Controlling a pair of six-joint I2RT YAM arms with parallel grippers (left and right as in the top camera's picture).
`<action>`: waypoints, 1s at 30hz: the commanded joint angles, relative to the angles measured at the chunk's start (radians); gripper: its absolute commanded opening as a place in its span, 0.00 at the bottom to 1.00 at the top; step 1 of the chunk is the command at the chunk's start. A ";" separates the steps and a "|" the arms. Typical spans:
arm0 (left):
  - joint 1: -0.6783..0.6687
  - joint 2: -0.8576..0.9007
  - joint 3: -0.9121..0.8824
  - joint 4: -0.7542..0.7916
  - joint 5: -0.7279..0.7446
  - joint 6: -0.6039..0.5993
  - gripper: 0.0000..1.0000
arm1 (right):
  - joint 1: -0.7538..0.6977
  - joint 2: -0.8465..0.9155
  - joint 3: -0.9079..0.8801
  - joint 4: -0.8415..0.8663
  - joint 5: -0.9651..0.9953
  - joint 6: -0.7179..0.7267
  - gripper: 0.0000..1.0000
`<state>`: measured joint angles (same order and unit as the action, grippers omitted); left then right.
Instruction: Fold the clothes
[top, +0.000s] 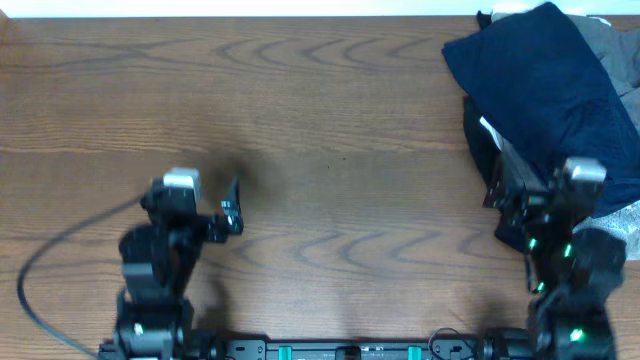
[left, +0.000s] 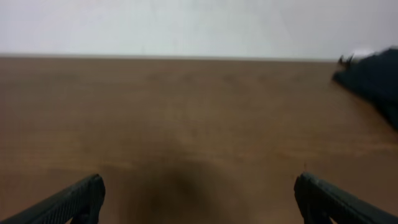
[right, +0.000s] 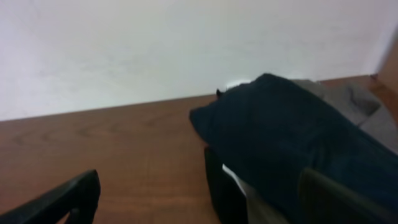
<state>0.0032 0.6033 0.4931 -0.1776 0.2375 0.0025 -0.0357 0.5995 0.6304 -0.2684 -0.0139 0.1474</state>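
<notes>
The clothes lie in a pile at the table's far right. Dark navy blue shorts (top: 545, 85) lie on top; they also show in the right wrist view (right: 280, 134) and at the right edge of the left wrist view (left: 373, 78). Grey cloth (top: 610, 40) and black cloth (top: 482, 140) lie under them. My right gripper (top: 505, 185) is open and empty, just in front of the pile's near left edge (right: 199, 199). My left gripper (top: 230, 210) is open and empty over bare wood at the left (left: 199, 199).
The wooden table (top: 320, 120) stretches bare between the arms. A white-patterned cloth (top: 630, 220) peeks out at the right edge beside the right arm. A black cable (top: 50, 250) loops left of the left arm. A white wall stands behind the table's far edge.
</notes>
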 joint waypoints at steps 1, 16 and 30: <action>-0.004 0.173 0.181 -0.090 0.013 -0.002 0.98 | 0.016 0.156 0.181 -0.122 -0.023 -0.030 0.99; -0.004 0.759 0.683 -0.509 0.011 0.046 0.98 | -0.004 0.706 0.639 -0.463 -0.055 -0.126 0.99; -0.005 0.874 0.683 -0.442 0.088 0.026 0.98 | -0.134 0.966 0.631 -0.429 -0.031 -0.290 0.83</action>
<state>0.0032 1.4666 1.1564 -0.6281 0.3088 0.0299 -0.1642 1.5124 1.2449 -0.7017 -0.0498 -0.0692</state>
